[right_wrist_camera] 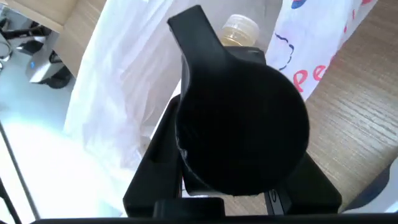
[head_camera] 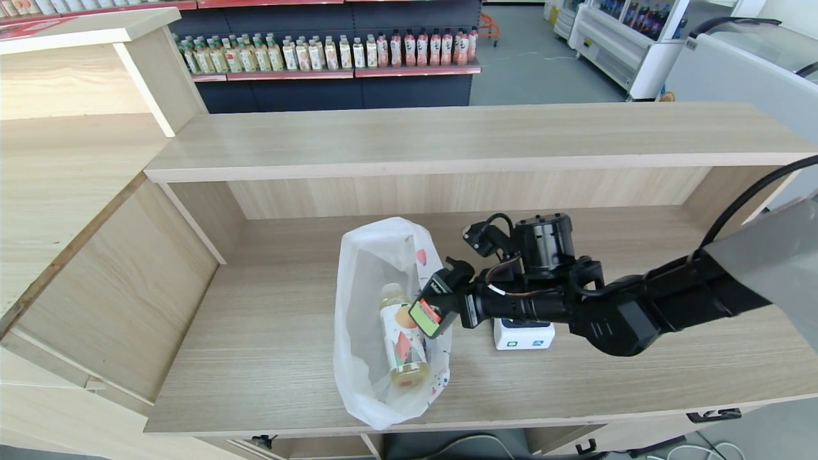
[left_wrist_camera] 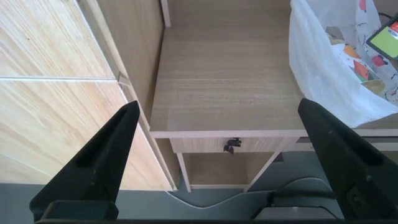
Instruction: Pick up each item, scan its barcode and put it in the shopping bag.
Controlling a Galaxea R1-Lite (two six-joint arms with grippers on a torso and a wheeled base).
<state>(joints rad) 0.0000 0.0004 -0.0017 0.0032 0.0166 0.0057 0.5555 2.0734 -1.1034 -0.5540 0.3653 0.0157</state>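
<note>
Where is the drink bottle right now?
In the head view the bottle lies inside the white shopping bag on the counter, just left of the right gripper, which holds a small item over the bag's rim.

A shop: rows of bottled drinks on shelves, what look like chilled display cabinets, and a wooden checkout counter.

Left of the shopping bag, open bench runs up to the wooden side wall. The right tool, clamped on a green item, hangs over the bag's mouth, where 1 bottle lies. A white scanner stands just right of the bag, under the arm.
</note>
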